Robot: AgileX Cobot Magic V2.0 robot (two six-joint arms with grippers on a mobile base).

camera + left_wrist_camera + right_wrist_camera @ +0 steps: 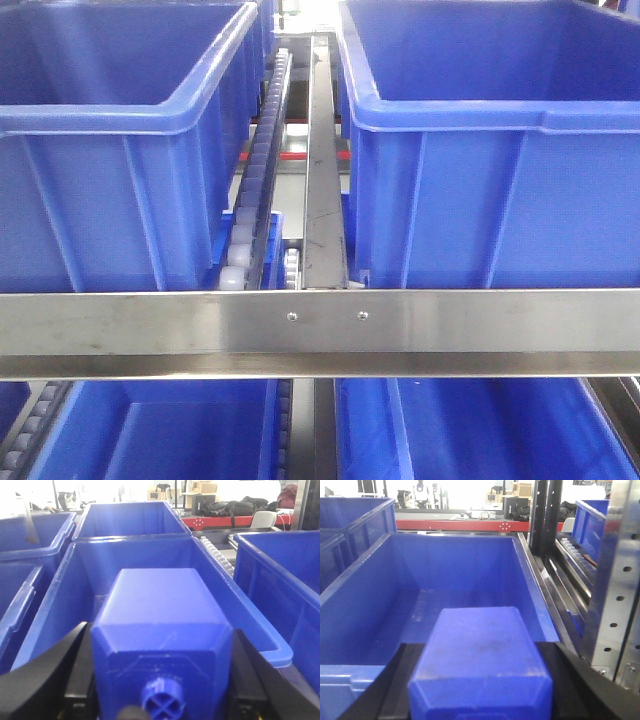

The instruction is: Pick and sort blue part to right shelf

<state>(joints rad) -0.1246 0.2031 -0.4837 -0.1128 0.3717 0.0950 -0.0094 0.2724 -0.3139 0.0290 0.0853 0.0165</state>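
The placing step is in hand: both arms are presenting blue blocks in front of the bins of the right shelf (320, 320), whose steel crossbar and white roller track (255, 180) are filling the front view with a large blue bin on either side. In the left wrist view the left gripper (160, 680) is clamping the blue part (162, 630) between its black fingers (75, 670), jaws closed flush against the block's sides, the round ribbed cap pointing back toward the camera. The part is hanging in front of the open bin (240, 605), just short of its near rim. In the right wrist view the right gripper (480, 685) is likewise gripping a second blue block (480, 655) by its flanks; no cap is showing from this angle, so its type cannot be determined. It is held just short of the near edge of another empty bin (350, 595). Judgement: the next move is calling for the left arm to carry the piece over the bin before the jaws part, so the piece drops cleanly inside, away from the rim.
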